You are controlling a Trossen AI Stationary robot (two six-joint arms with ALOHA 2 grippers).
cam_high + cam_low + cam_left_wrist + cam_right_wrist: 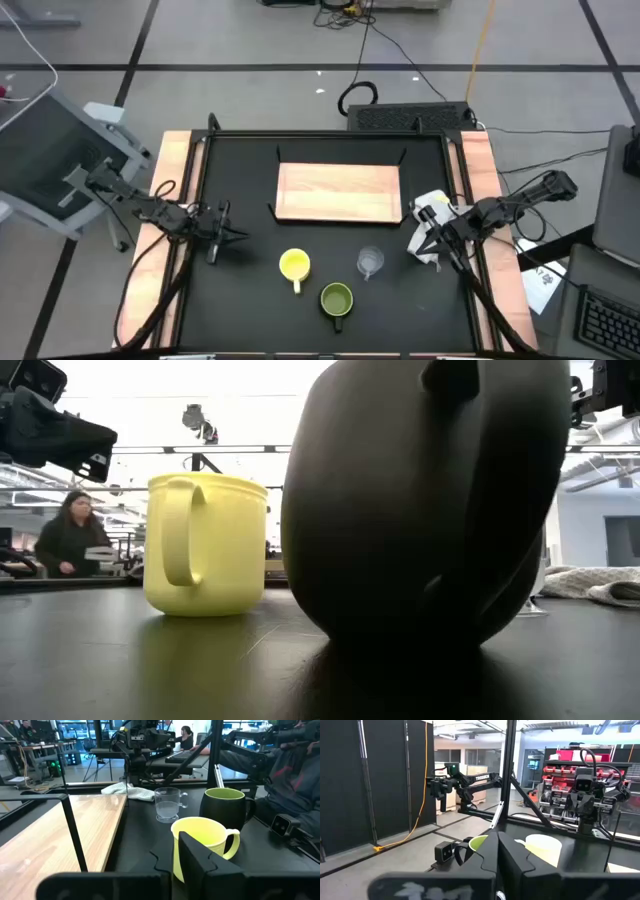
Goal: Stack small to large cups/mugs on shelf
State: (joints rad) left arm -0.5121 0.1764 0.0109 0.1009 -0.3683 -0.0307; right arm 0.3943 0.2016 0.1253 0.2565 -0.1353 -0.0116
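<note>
The light-brown shelf (338, 192) lies flat at the table's far middle. In front of it three cups stand upright on the black tabletop: the yellow mug (294, 265), the small clear cup (370, 262) and, nearest the front edge, the dark olive-green mug (336, 299). My left gripper (228, 236) hovers shut and empty to the left of the yellow mug (200, 840), pointing toward the cups. My right gripper (422, 242) hovers shut and empty to the right of the clear cup, pointing toward the green mug (477, 842) and the yellow mug (542, 847).
A white cloth (432, 205) lies at the table's right side, beside my right gripper and the shelf's right end. Wooden side rails (170, 200) border the table. A person (68, 535) sits in the room beyond the table. Bare tabletop (250, 320) lies in front of the cups.
</note>
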